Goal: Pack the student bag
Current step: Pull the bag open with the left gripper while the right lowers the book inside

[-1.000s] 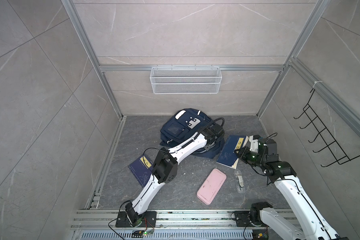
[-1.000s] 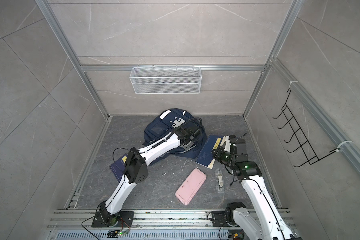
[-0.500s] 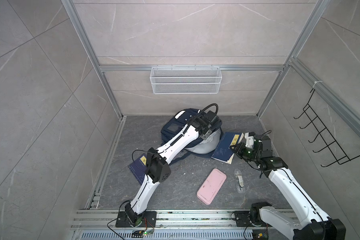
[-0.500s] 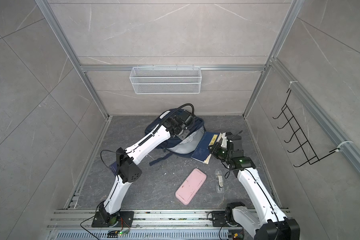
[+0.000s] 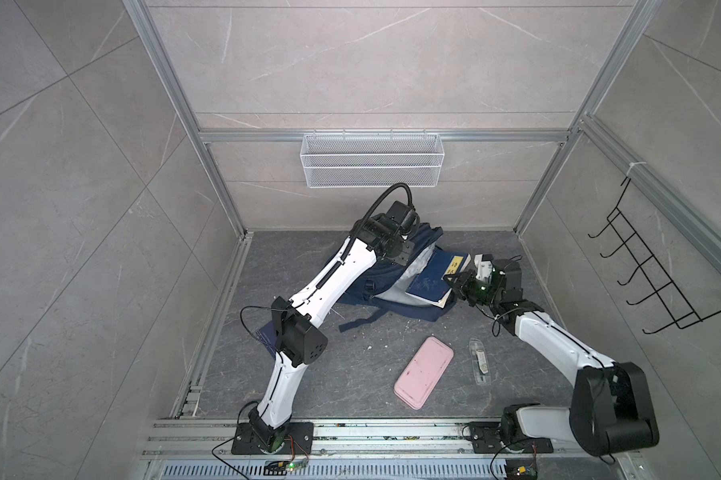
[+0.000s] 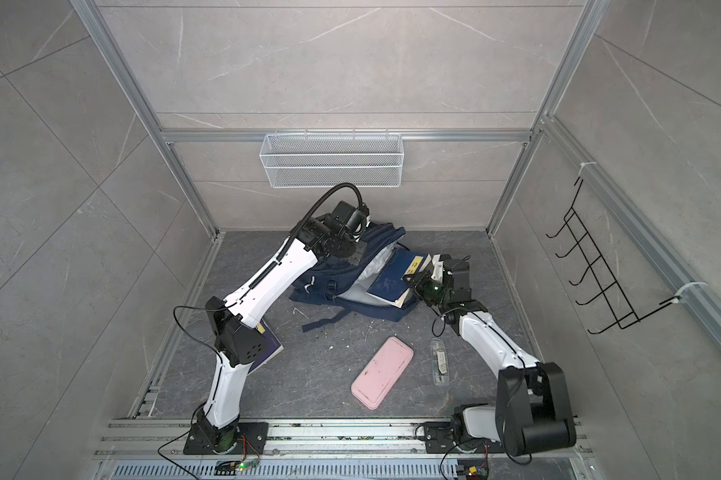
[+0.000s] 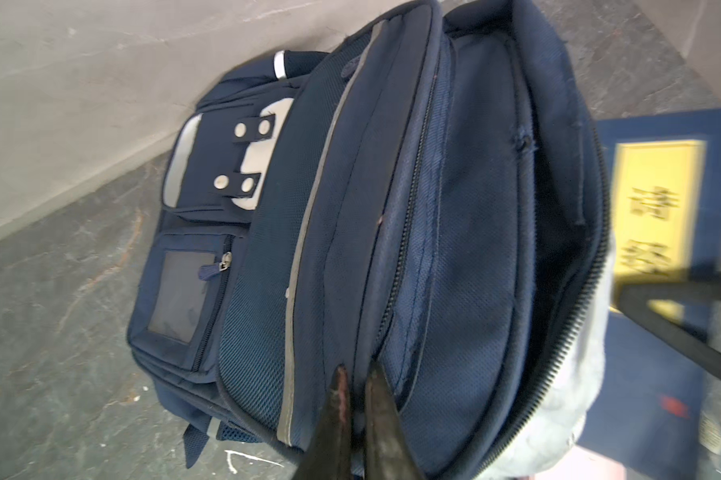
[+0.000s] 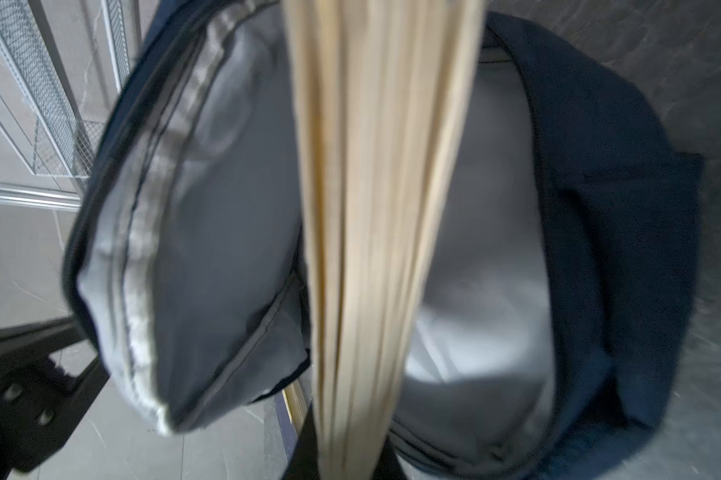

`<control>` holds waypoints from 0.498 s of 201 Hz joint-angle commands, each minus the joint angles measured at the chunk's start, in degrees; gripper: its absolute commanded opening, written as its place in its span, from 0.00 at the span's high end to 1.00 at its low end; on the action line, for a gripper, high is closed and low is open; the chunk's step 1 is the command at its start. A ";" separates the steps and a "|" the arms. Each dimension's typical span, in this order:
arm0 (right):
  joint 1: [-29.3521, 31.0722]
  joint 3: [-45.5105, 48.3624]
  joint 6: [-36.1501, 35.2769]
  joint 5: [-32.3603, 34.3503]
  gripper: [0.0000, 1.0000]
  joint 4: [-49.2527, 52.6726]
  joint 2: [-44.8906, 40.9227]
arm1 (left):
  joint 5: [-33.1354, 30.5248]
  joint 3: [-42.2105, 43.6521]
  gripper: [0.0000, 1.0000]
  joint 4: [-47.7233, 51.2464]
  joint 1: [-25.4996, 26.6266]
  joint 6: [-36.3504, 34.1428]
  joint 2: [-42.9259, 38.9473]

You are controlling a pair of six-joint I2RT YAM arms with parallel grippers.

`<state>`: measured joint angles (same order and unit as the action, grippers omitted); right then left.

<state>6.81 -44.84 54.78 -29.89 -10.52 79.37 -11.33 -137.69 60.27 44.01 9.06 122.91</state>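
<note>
Navy student bag [image 5: 381, 277] on its side on the grey floor [image 5: 350, 374] near the back wall, mouth facing the right arm, pale lining showing. In both top views it sits between the two arms. At the bag's upper flap the left gripper [image 7: 357, 376] is pinched almost fully closed on the flap edge by the zipper, a fold of navy fabric caught between its fingers [image 7: 379, 415], and the main compartment gapes. On the other side the right gripper [image 5: 454, 277] is clamped tight on a navy book [image 5: 430, 277] at the corner near its yellow label. The book is tilted, its far end over the lining at the bag's mouth. Right wrist view shows the page edges [image 8: 371, 208] pointing into the grey-lined opening, but it is blurred, so how deep the book sits can't be told. A second book [image 6: 269, 345] is flat on the floor, partly under the left arm. A pink case [image 5: 424, 371] and a clear case [image 5: 479, 361] lie nearer the front, apart from the bag.
</note>
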 commanded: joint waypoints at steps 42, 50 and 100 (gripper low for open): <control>5.80 -8.28 5.64 0.01 1.00 -16.17 17.48 | 1.60 -2.16 1.00 -4.42 0.34 3.66 -4.13; 6.43 -9.62 6.08 -0.10 1.00 -17.14 19.48 | 1.70 -2.03 1.00 -4.45 0.29 3.61 -4.28; 10.66 -18.53 8.47 0.65 1.00 -18.49 30.01 | 2.39 -1.27 1.00 -4.46 0.36 4.12 -4.52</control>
<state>15.59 -58.67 61.63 -29.78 -25.41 105.84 -9.82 -137.67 60.27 44.12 11.64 122.91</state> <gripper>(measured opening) 0.107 0.067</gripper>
